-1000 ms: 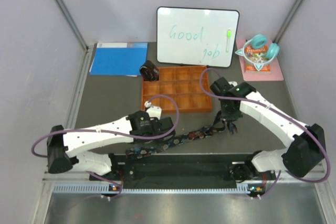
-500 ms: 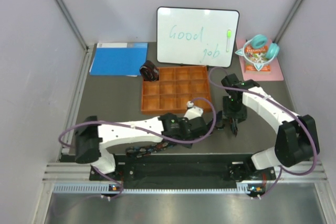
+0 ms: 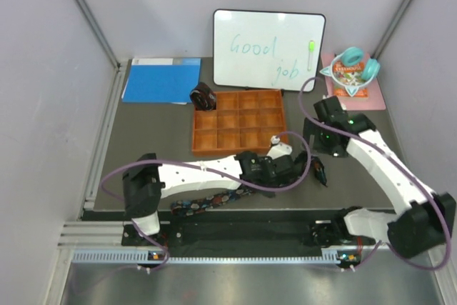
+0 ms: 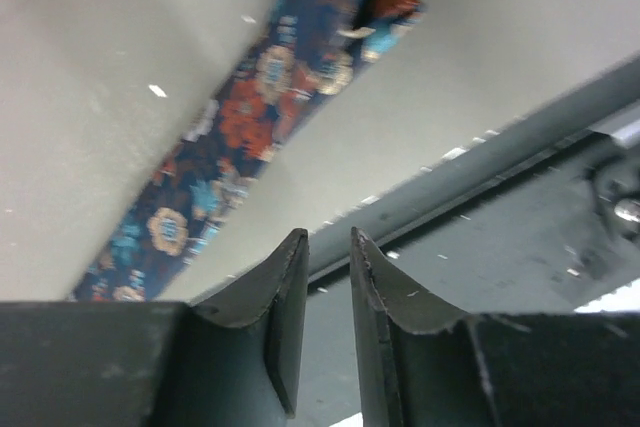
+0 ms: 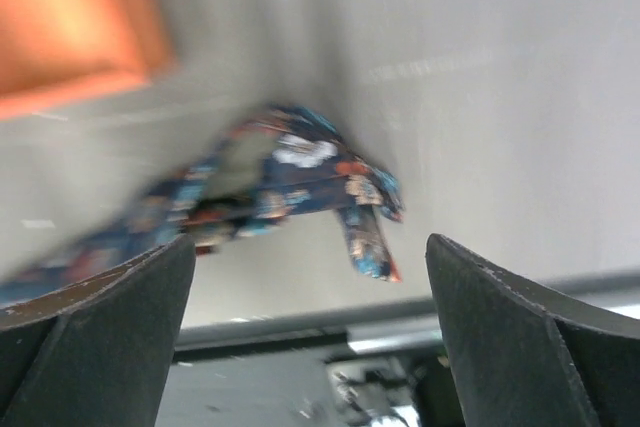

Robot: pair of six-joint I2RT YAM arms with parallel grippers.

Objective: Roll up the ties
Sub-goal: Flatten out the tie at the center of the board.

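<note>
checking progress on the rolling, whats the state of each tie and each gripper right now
floral tie, unrolled, lying as a long strip, one end folded over
brown tie, rolled into a coil at the far left corner of the tray
left gripper, jaws a narrow gap apart, nothing between them
right gripper, wide open, empty, over the floral tie's folded end

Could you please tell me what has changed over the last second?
The left gripper swept right along the floral tie towards its right-hand end, narrowing, empty. The right gripper let go of that end and opened wide above it. The rolled brown tie and orange tray stayed put.
</note>
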